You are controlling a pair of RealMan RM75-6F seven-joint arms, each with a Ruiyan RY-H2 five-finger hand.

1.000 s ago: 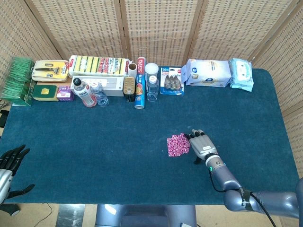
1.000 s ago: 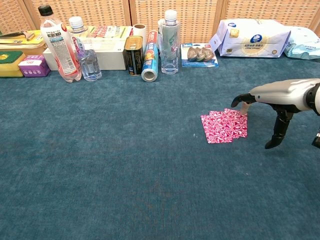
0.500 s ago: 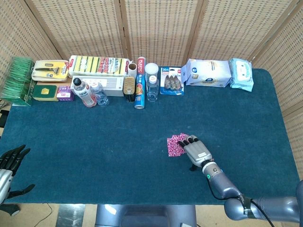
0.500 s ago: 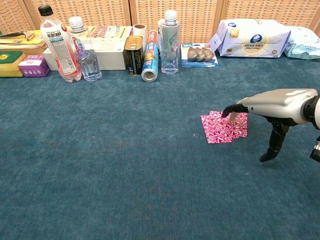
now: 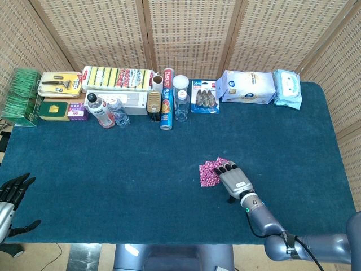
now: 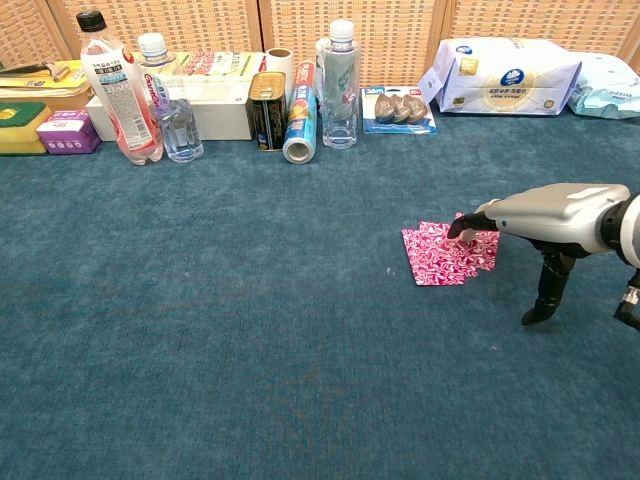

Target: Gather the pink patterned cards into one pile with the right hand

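Chest view: right hand (image 6: 545, 212), fingers extended together, presses fingertips onto the pink patterned cards (image 6: 445, 257).

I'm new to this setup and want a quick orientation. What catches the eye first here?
The pink patterned cards stand out on the dark blue table, right of centre, with the right hand reaching over them, fingertips on them. A row of bottles and packets lines the far edge.

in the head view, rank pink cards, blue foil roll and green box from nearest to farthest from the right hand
1. pink cards, under the right hand's fingertips
2. blue foil roll, back row, middle
3. green box, far left edge
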